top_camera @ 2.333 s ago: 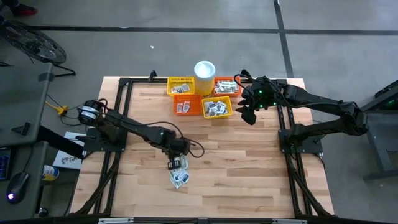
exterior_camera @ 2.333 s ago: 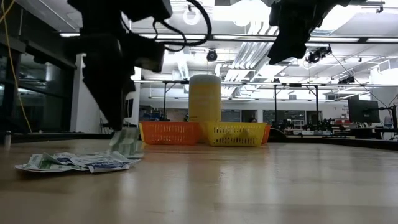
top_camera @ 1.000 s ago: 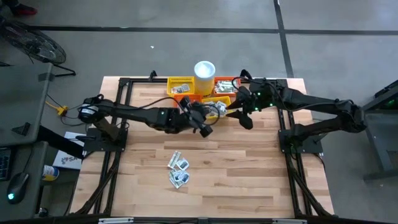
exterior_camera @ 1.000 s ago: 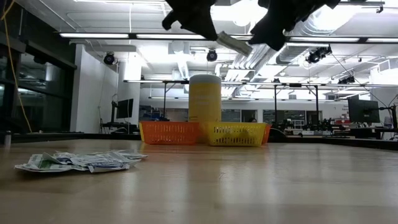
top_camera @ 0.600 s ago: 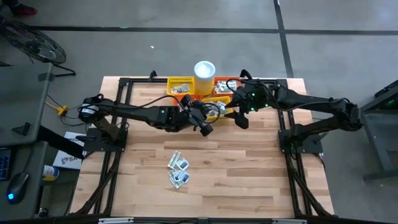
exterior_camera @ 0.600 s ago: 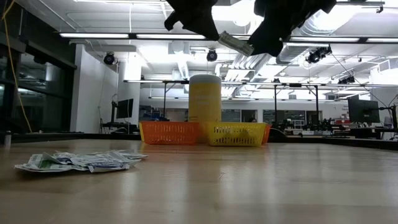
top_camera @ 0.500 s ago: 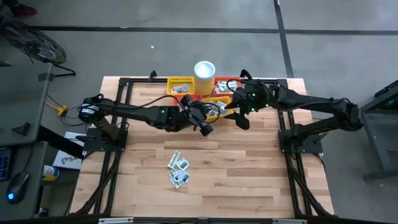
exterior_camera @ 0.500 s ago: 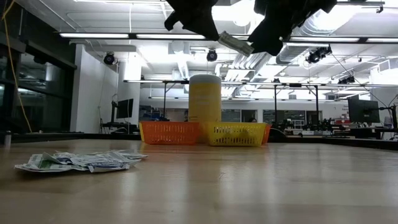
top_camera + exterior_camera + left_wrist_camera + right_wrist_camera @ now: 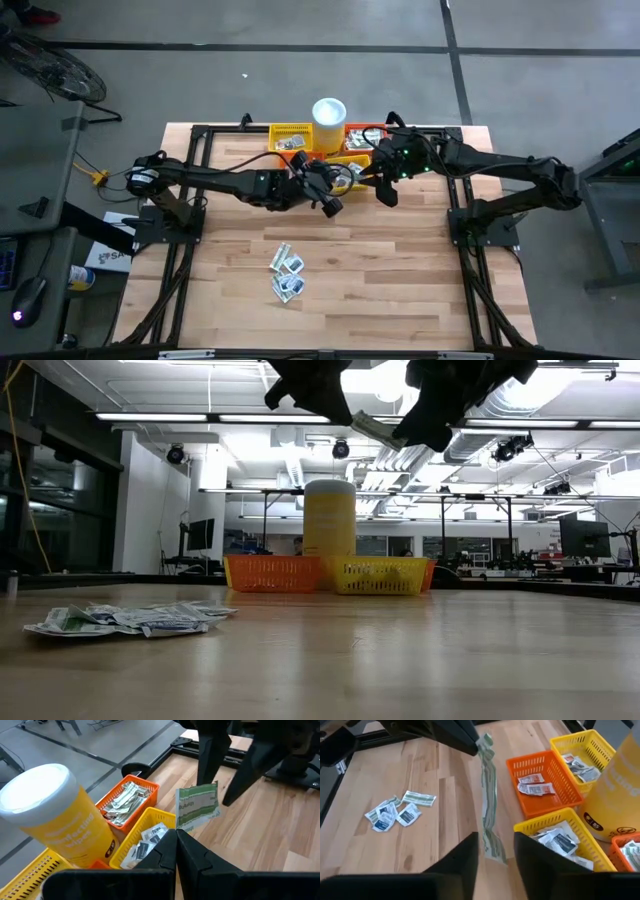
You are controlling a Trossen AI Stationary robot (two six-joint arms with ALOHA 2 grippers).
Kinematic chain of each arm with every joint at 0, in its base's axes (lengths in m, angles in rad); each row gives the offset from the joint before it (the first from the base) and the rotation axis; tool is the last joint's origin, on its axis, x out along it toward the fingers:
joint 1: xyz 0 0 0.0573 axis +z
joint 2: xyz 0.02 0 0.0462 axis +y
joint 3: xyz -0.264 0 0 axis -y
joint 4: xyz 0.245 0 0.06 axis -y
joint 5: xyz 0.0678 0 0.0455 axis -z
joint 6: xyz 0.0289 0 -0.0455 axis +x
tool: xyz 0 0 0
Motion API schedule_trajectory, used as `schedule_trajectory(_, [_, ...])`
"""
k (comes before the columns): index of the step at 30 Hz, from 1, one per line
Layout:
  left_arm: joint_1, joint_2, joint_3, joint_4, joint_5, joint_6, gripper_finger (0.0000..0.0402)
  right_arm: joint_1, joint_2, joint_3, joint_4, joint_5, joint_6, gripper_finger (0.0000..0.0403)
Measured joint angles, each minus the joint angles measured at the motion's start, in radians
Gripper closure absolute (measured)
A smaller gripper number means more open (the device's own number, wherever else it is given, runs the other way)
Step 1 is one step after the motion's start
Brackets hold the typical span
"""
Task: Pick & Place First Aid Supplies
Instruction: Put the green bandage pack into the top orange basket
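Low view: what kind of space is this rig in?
Likely a robotics lab or industrial workshop. Behind the wooden table are exposed ceiling ducts with strip lights, workbenches with monitors, and bare concrete floor around the table in the high view.

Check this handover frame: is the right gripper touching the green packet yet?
Apart. In the right wrist view the green packet hangs between the right gripper's open fingers with wood visible on both sides; the left gripper pinches its other end.

Two dark arms hang at the top, with a tilted packet (image 9: 372, 428) between them. A loose heap of packets (image 9: 130, 620) lies on the counter (image 9: 400, 660). Farther back, an orange basket (image 9: 272, 574) and a yellow basket (image 9: 378, 575) stand side by side before a yellow tub of wipes.
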Motion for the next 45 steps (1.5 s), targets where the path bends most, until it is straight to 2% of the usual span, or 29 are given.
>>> schedule_trajectory(8, [0.0,0.0,0.0,0.0,0.0,0.0,0.0401,-0.003,0.002,0.0,-0.002,0.002,0.004,0.0394])
schedule_trajectory(14, [0.0,0.0,0.0,0.001,-0.005,0.0,0.0401,-0.003,0.002,0.0,-0.008,0.006,0.016,0.0401])
schedule_trajectory(18, [0.0,0.0,0.0,0.001,-0.014,0.0,0.0401,-0.007,0.002,0.0,-0.031,0.045,0.029,0.0402])
schedule_trajectory(21, [-0.001,0.0,0.0,-0.012,-0.064,0.011,0.0398,-0.036,0.002,0.0,-0.079,0.082,0.05,0.0402])
schedule_trajectory(24, [-0.001,0.0,0.0,-0.045,-0.126,0.03,0.0379,-0.092,0.002,0.0,-0.155,0.098,0.047,0.0402])
schedule_trajectory(27, [0.013,-0.026,-0.001,-0.119,-0.151,-0.039,0.0347,-0.165,0.002,0.0,-0.234,0.109,-0.015,0.0402])
schedule_trajectory(30, [0.064,-0.064,0.0,-0.236,-0.078,-0.169,0.0318,-0.243,0.007,0.0,-0.279,0.112,-0.122,0.0402])
schedule_trajectory(33, [0.131,-0.072,0.0,-0.312,0.015,-0.219,0.0302,-0.314,0.029,0.0,-0.279,0.107,-0.236,0.0402])
schedule_trajectory(39, [0.279,-0.074,-0.012,-0.36,0.191,-0.198,0.0298,-0.405,0.156,0.0,-0.236,0.147,-0.48,0.0403])
schedule_trajectory(42, [0.371,-0.074,-0.026,-0.364,0.236,-0.177,0.0298,-0.438,0.225,0.0,-0.164,0.195,-0.537,0.0403])
schedule_trajectory(45, [0.478,-0.074,-0.028,-0.36,0.325,-0.128,0.0298,-0.463,0.278,0.008,-0.113,0.22,-0.583,0.0403])
